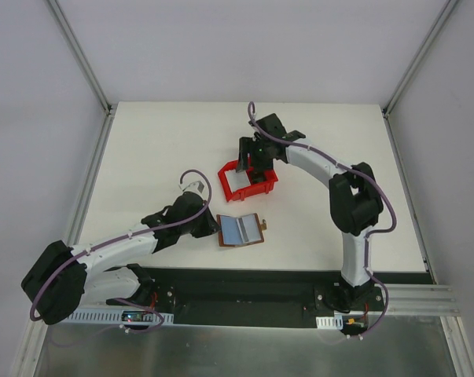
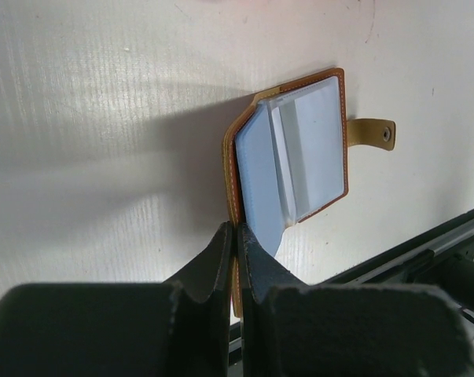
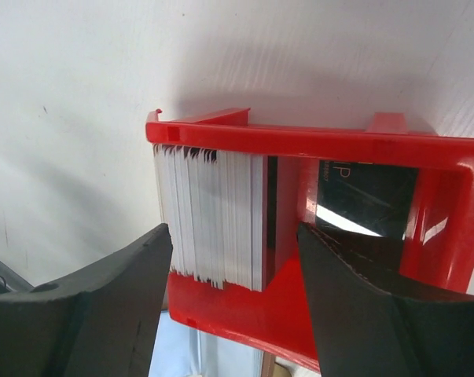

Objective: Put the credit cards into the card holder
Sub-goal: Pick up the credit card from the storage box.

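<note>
- Near the front edge of the desk point(image 1: 142, 149), the card holder point(image 1: 240, 230) lies opened, with its pale lining facing up and its strap tab point(image 2: 374, 132) sticking out to one side.
- The left pincer point(image 2: 235, 233) is pressed together on the brown edge of the holder's near cover. From the wrist view it looks to be pinning that leaf open.
- The right pincer point(image 3: 233, 251) is spread wide above the red bin point(image 3: 299, 141), one finger on each side of the credit cards point(image 3: 209, 212). I see no contact with them.
- The cards stand on edge, packed tight in one compartment of the bin. I see none seated in the holder, though its pale pockets could hide one.
- My read is that the step in hand is drawing a card from the stack.
- To do that well:
  - At this spread the fingers would take the whole pack, so I would narrow them and work on an end card only.
  - I would lift straight up until the card clears the bin wall.
  - The left grip should stay firm so the pockets keep gaping.
- Materials and shapes:
  - The cards are thin, stiff and slick, white-edged with dark flecks along the top. They are likely to cling together.
  - The bin is glossy moulded plastic with a divider. Something dark and reflective sits in the next compartment, and I can't identify it.
  - The holder is tan and leather-like, stitched at the rim and floppy, with smooth blue-grey sleeves inside and a snap on the tab.
  - The desk is matt white.
</note>
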You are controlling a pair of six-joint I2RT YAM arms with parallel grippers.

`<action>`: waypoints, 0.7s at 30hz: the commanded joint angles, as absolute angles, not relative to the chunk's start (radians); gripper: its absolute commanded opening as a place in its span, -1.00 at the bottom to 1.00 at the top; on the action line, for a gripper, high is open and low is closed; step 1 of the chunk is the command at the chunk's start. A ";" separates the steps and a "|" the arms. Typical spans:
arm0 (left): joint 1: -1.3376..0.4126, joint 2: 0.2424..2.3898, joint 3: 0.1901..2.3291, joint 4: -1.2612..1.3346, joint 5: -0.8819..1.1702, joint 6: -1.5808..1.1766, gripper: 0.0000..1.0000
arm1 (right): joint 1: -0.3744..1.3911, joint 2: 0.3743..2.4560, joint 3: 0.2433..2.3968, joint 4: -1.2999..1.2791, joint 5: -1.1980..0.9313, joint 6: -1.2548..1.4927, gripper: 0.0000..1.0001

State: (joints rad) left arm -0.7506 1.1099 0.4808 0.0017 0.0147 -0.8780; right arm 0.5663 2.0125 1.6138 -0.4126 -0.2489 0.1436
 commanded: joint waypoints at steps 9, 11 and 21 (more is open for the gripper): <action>-0.736 1.091 0.468 0.003 -0.002 -0.867 -1.00 | 0.548 2.091 1.663 -0.411 -0.353 0.133 0.36; -0.736 1.091 0.465 0.003 -0.002 -0.868 -1.00 | 0.548 2.102 1.661 -0.405 -0.367 0.137 0.36; -0.735 1.089 0.465 0.003 -0.002 -0.874 -1.00 | 0.548 2.080 1.631 -0.348 -0.446 0.149 0.25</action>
